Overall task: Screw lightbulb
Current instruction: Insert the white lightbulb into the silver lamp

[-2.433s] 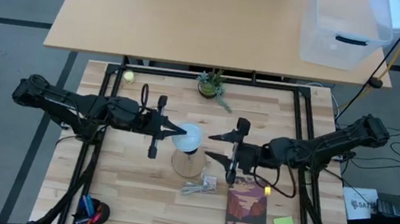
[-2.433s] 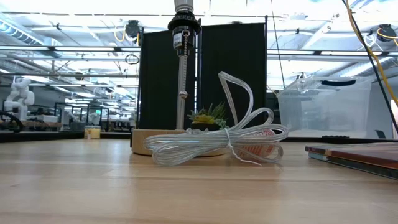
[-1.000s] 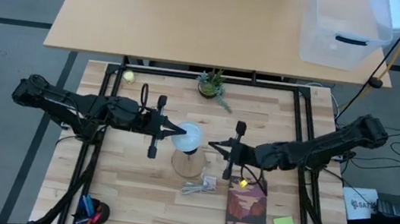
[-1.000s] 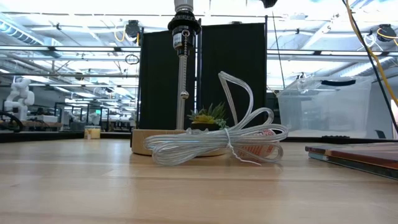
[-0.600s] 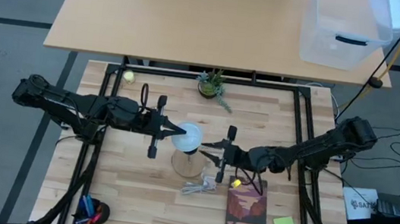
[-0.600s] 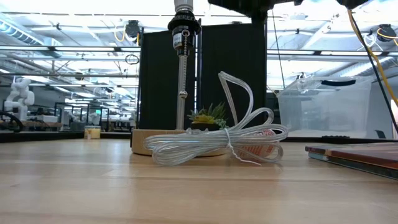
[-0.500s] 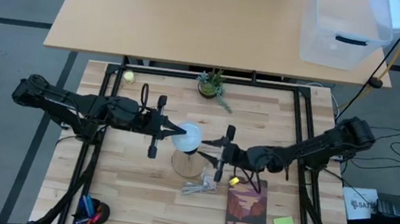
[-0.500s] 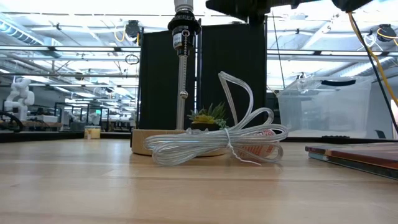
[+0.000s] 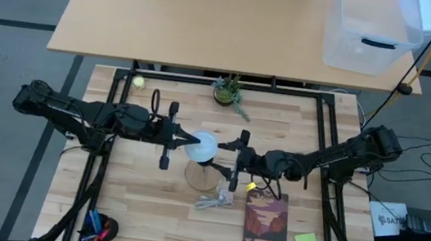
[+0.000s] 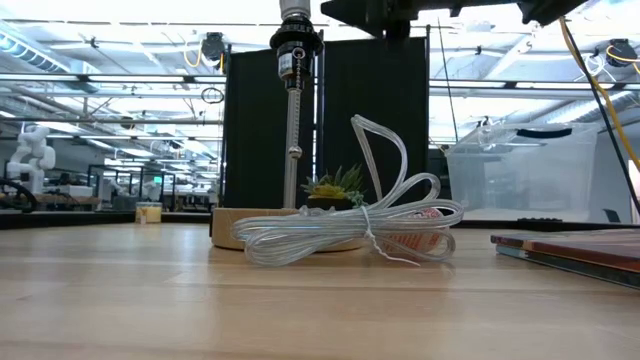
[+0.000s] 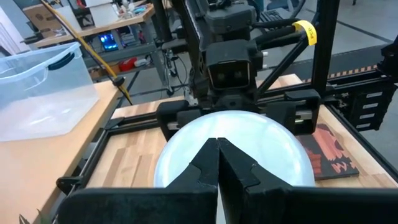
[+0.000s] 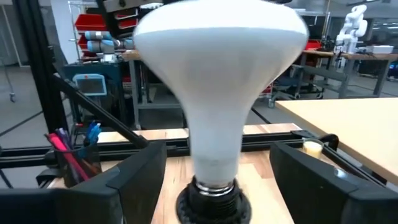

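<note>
Left hand [image 9: 193,141] closed — right hand [image 9: 225,157] spread

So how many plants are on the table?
1. The plant sits in a small pot at the table's far edge, beyond the bulb. Others could hide behind things, but none show.

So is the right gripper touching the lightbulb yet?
Apart. In the right wrist view the right gripper is open, its fingers standing either side of the lightbulb neck with clear gaps.
</note>
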{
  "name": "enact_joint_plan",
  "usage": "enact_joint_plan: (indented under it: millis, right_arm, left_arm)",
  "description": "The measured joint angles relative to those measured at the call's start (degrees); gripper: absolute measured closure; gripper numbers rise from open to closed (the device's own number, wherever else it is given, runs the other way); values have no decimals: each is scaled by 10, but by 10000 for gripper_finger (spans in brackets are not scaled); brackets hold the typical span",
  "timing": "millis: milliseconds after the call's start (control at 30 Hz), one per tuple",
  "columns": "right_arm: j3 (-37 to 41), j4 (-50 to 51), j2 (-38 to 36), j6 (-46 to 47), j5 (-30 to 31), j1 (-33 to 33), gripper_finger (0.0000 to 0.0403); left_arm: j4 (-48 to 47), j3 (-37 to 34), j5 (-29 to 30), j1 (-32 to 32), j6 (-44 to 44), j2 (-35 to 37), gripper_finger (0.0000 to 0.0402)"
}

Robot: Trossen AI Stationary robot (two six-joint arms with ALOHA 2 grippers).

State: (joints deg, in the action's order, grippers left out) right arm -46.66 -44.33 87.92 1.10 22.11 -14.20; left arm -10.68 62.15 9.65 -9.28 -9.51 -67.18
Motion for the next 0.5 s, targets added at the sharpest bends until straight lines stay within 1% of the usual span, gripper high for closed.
enact_joint_plan:
  millis: [200,500]
  right_arm:
    - [-19,32,3,12,-20,6,122]
    - [-65,27,61,7,-30,15,122]
  left_arm:
    - [0,0,0,0,0,0,402]
    - [0,0,0,0,0,0,402]
